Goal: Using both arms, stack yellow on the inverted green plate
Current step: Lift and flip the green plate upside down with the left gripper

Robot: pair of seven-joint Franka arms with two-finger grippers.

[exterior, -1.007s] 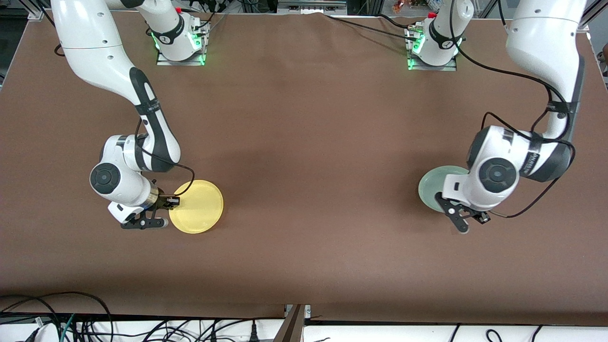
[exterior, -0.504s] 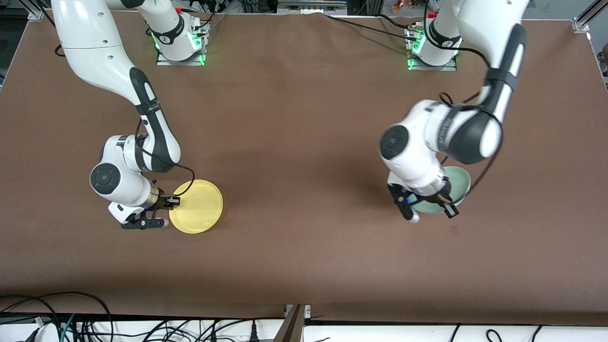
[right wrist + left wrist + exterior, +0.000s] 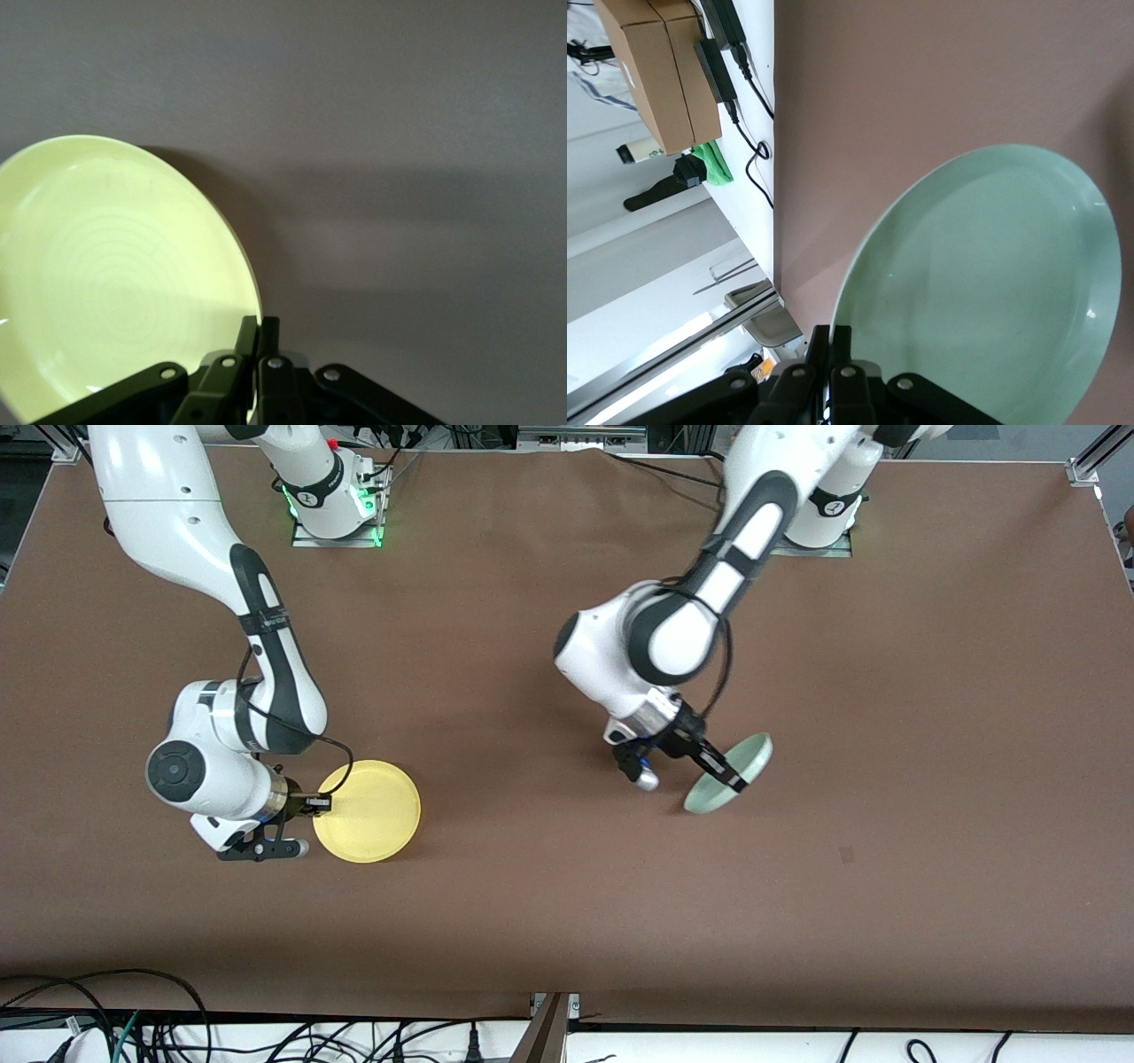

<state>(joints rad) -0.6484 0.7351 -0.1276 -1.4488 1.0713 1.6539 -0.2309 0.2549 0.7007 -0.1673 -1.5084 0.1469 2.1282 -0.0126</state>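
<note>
The yellow plate (image 3: 368, 811) is toward the right arm's end of the table. My right gripper (image 3: 315, 804) is shut on its rim; the right wrist view shows the right gripper (image 3: 259, 328) pinching the edge of the yellow plate (image 3: 115, 283), which casts a shadow on the table. My left gripper (image 3: 732, 779) is shut on the rim of the pale green plate (image 3: 751, 757) and holds it tilted steeply on edge in the air over the middle of the table. The left wrist view shows the left gripper (image 3: 840, 336) clamped on the green plate (image 3: 983, 292).
The brown table (image 3: 567, 921) spreads wide around both plates. The arm bases (image 3: 337, 509) stand along the edge farthest from the front camera. Cables (image 3: 177, 1027) lie below the near edge. A cardboard box (image 3: 656, 80) shows off the table in the left wrist view.
My left arm has swung the green plate from the left arm's end of the table to over the middle, turning it up on edge. My right gripper with the yellow plate shifted only slightly.
</note>
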